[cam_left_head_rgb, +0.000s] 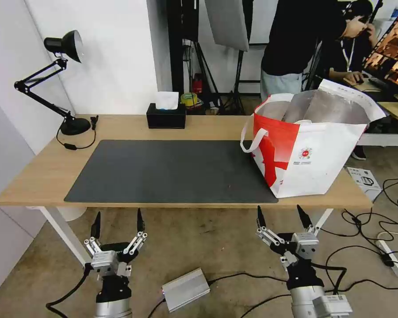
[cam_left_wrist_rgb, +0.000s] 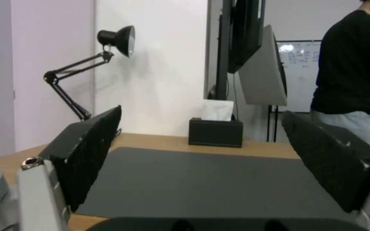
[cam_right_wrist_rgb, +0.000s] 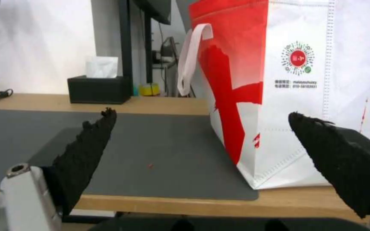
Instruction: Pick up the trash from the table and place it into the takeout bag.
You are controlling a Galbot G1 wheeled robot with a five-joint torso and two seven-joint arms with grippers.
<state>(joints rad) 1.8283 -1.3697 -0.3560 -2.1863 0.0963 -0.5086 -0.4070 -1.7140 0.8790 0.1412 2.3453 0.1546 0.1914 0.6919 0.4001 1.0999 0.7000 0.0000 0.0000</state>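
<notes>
The takeout bag [cam_left_head_rgb: 309,154], white and red with foil lining, stands open on the right end of the table [cam_left_head_rgb: 40,176], partly on the dark grey mat [cam_left_head_rgb: 172,170]. No trash shows on the tabletop; anything inside the bag is hidden by its walls. My left gripper [cam_left_head_rgb: 117,213] hangs open in front of the table, higher than its top, left of centre, holding nothing. My right gripper [cam_left_head_rgb: 279,207] is open too, just before the bag's front corner. In the right wrist view the takeout bag [cam_right_wrist_rgb: 300,96] rises close ahead between the open fingers of the right gripper [cam_right_wrist_rgb: 202,113].
A black tissue box [cam_left_head_rgb: 166,115] sits at the table's back edge and a black desk lamp [cam_left_head_rgb: 68,88] at the back left. A tiny red crumb [cam_right_wrist_rgb: 150,166] lies on the mat. Cables and a silver box [cam_left_head_rgb: 185,289] lie on the floor.
</notes>
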